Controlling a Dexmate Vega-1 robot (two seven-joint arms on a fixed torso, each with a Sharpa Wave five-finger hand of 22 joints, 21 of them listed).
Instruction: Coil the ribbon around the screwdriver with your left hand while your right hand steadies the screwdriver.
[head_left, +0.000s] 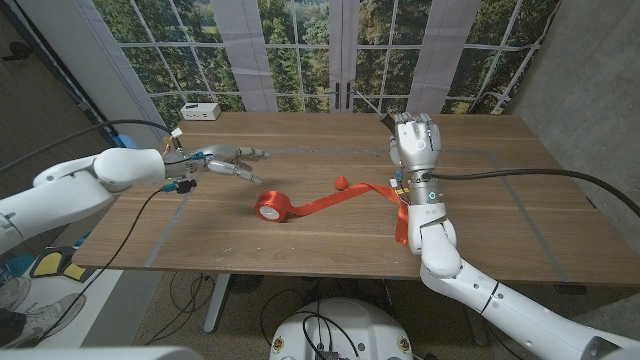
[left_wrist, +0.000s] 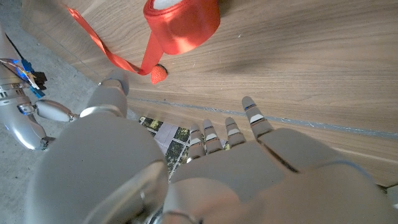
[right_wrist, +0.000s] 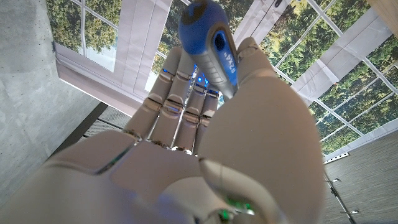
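Observation:
A red ribbon roll lies on the wooden table near the middle. Its loose strip runs right to my right arm and lies on the table by the wrist. A small red bit sits beside the strip. My right hand stands raised and grips the blue-handled screwdriver, whose thin shaft pokes out up and to the left. My left hand is left of the roll, fingers spread and pointing toward it, holding nothing.
A white box stands at the table's back left corner. Cables trail from both arms. Windows and a grey wall are behind the table. Taped lines mark the tabletop.

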